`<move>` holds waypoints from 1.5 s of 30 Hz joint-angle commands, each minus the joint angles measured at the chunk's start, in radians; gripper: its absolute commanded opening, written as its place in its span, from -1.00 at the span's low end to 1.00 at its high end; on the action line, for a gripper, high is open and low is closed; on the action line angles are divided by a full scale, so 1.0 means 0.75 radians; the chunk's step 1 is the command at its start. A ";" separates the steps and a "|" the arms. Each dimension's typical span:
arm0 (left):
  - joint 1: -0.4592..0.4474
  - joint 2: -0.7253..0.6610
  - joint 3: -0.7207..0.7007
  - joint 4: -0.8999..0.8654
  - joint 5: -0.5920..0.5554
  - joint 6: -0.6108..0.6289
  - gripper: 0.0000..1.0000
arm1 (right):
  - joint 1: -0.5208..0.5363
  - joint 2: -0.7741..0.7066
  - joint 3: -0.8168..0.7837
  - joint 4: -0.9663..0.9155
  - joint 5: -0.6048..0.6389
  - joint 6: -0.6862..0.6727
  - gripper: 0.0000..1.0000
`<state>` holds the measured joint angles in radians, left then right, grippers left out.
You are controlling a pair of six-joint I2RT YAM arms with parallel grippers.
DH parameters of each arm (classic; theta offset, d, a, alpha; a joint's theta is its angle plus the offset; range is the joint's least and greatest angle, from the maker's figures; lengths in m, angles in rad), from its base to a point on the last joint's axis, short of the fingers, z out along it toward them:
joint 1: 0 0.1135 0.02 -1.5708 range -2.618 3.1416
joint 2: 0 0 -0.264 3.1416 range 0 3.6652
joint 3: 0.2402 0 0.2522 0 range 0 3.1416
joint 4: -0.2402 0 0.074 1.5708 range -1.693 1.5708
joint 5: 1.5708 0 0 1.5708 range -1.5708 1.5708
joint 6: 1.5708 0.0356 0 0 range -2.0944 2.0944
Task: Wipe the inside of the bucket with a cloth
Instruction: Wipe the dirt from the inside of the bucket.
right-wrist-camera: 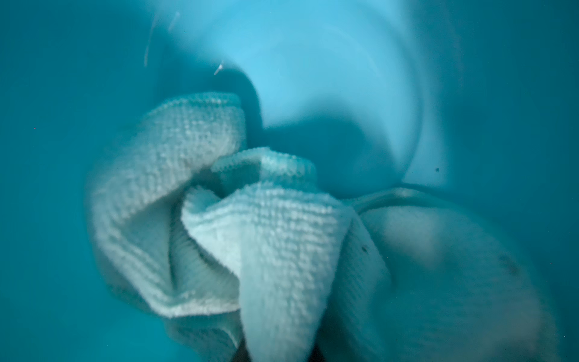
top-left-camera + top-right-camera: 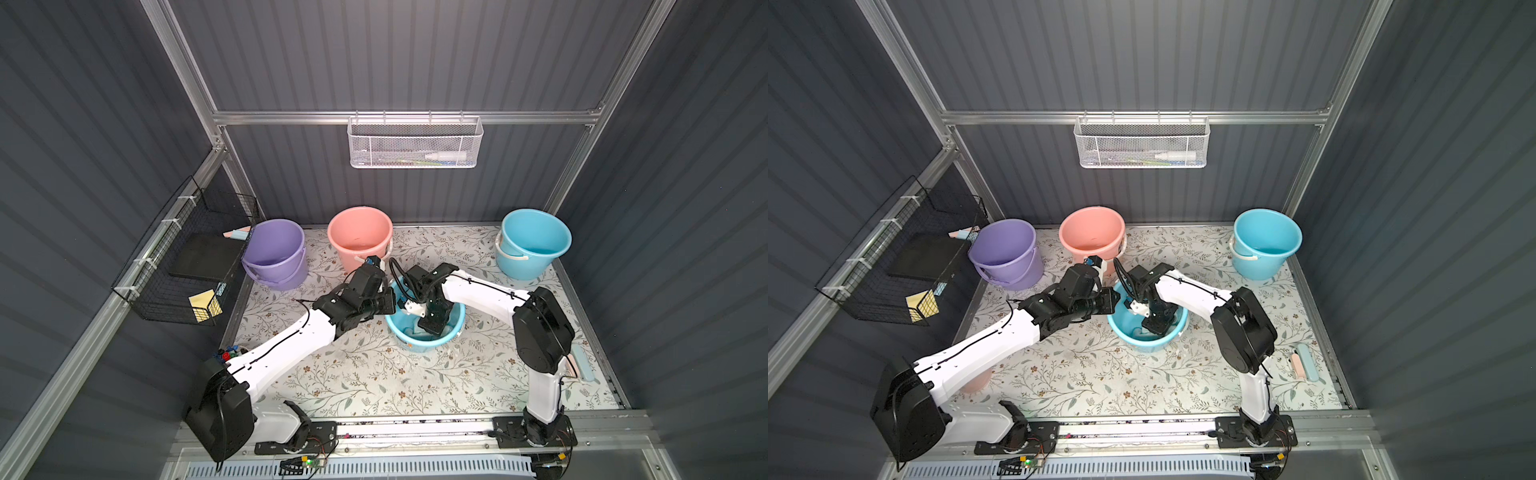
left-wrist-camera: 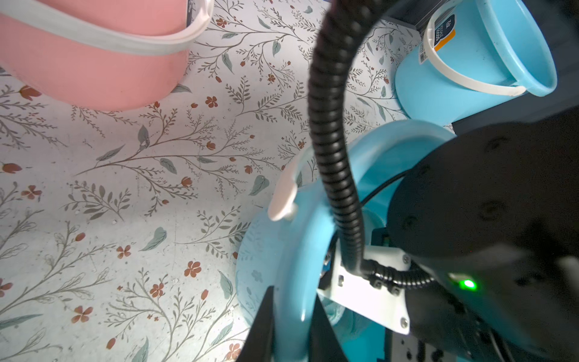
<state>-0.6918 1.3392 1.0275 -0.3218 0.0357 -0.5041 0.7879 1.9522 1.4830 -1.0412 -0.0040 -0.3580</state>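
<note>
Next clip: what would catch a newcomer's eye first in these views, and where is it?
Both arms meet at the low blue bucket mid-table: the left gripper pinches its rim while the right gripper reaches inside, shut on a pale, bunched cloth. Behind them, a purple bucket, a pink bucket and a tall blue bucket line the back of the floral table.
</note>
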 commanded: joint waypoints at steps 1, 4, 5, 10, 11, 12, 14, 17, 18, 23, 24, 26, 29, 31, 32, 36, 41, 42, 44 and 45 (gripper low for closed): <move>-0.006 -0.044 0.040 0.104 0.015 0.024 -1.00 | -0.015 0.045 -0.068 0.060 0.004 0.090 -1.00; -0.006 -0.045 0.029 0.121 0.003 0.029 -1.00 | -0.016 -0.002 -0.075 0.055 0.010 0.126 -1.00; -0.006 -0.045 0.025 0.129 -0.002 0.031 -1.00 | -0.016 -0.027 -0.075 0.050 0.010 0.134 -1.00; -0.005 -0.038 0.013 0.151 -0.013 0.028 -1.00 | -0.015 -0.205 -0.070 -0.009 -0.034 0.206 -1.00; -0.005 -0.037 0.012 0.153 -0.013 0.028 -1.00 | -0.012 -0.234 -0.065 -0.027 -0.039 0.224 -1.00; -0.006 -0.034 0.011 0.155 -0.013 0.026 -1.00 | -0.013 -0.268 -0.056 -0.044 -0.045 0.242 -1.00; -0.006 -0.033 0.011 0.159 -0.013 0.027 -1.00 | -0.012 -0.320 -0.033 -0.096 -0.072 0.291 -1.00; -0.006 -0.028 0.014 0.159 -0.014 0.028 -1.00 | -0.001 -0.398 0.006 -0.174 -0.108 0.371 -1.00; -0.006 -0.026 0.013 0.159 -0.015 0.027 -1.00 | 0.001 -0.423 0.021 -0.200 -0.128 0.395 -1.00; -0.006 -0.024 0.016 0.163 -0.013 0.026 -1.00 | 0.011 -0.515 0.098 -0.316 -0.254 0.497 -1.00; -0.006 -0.022 0.016 0.163 -0.013 0.025 -1.00 | 0.011 -0.525 0.116 -0.339 -0.285 0.525 -1.00; -0.006 -0.020 0.017 0.163 -0.011 0.025 -1.00 | 0.011 -0.535 0.146 -0.372 -0.357 0.562 -1.00; -0.006 -0.020 0.020 0.162 -0.011 0.025 -1.00 | 0.011 -0.531 0.178 -0.405 -0.495 0.611 -1.00; -0.006 -0.023 0.023 0.161 -0.011 0.026 -1.00 | 0.011 -0.525 0.187 -0.399 -0.549 0.636 -1.00; -0.006 -0.024 0.025 0.161 -0.011 0.026 -1.00 | 0.011 -0.522 0.188 -0.389 -0.565 0.645 -1.00; -0.006 -0.023 0.028 0.159 -0.011 0.025 -1.00 | 0.011 -0.493 0.181 -0.314 -0.626 0.685 -1.00; -0.006 -0.027 0.026 0.157 -0.013 0.024 -1.00 | 0.007 -0.419 0.151 -0.274 -0.639 0.713 -1.00; -0.006 -0.029 0.025 0.155 -0.013 0.023 -1.00 | 0.005 -0.404 0.139 -0.266 -0.644 0.716 -1.00; -0.006 -0.034 0.024 0.153 -0.013 0.022 -1.00 | -0.003 -0.372 0.120 -0.252 -0.653 0.723 -1.00; -0.006 -0.037 0.022 0.153 -0.013 0.020 -1.00 | -0.010 -0.353 0.114 -0.249 -0.663 0.729 -1.00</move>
<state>-0.6949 1.3392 1.0271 -0.2462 0.0257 -0.4862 0.7879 1.6581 1.5921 -1.2270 -0.4595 0.1654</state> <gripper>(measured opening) 0.170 0.089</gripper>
